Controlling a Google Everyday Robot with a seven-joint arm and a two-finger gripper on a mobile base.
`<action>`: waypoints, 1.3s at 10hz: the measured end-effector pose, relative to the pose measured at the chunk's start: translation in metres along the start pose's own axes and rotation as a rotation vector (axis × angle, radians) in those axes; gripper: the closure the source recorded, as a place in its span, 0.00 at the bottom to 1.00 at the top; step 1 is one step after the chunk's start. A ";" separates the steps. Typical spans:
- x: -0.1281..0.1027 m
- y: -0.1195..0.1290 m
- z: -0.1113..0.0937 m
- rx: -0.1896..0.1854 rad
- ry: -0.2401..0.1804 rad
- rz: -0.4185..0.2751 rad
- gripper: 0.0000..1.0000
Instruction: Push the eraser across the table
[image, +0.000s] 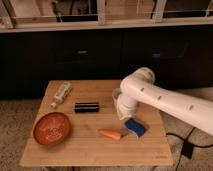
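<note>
White robot arm (165, 102) over square light wooden table (100, 150). Pincer (124, 116) low at arm's end, mostly hidden; grip state cannot tell. Small flat black rectangular eraser (87, 106) lies on table, camera-left of pincer, apart. White paper cup (116, 96) just behind pincer, contents unseen. Round orange-red bowl (52, 129) further left, pale pattern inside.

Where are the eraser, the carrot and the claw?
Eraser (87, 106): camera view, middle of its top.
Carrot (109, 134): camera view, its middle.
Claw (124, 116): camera view, arm's low tip, by the sponge (136, 128).
</note>
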 end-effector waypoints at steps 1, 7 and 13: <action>-0.001 -0.001 0.002 -0.003 -0.005 -0.002 0.66; -0.024 -0.020 0.016 -0.013 -0.038 -0.022 0.69; -0.048 -0.039 0.032 -0.030 -0.069 -0.047 0.79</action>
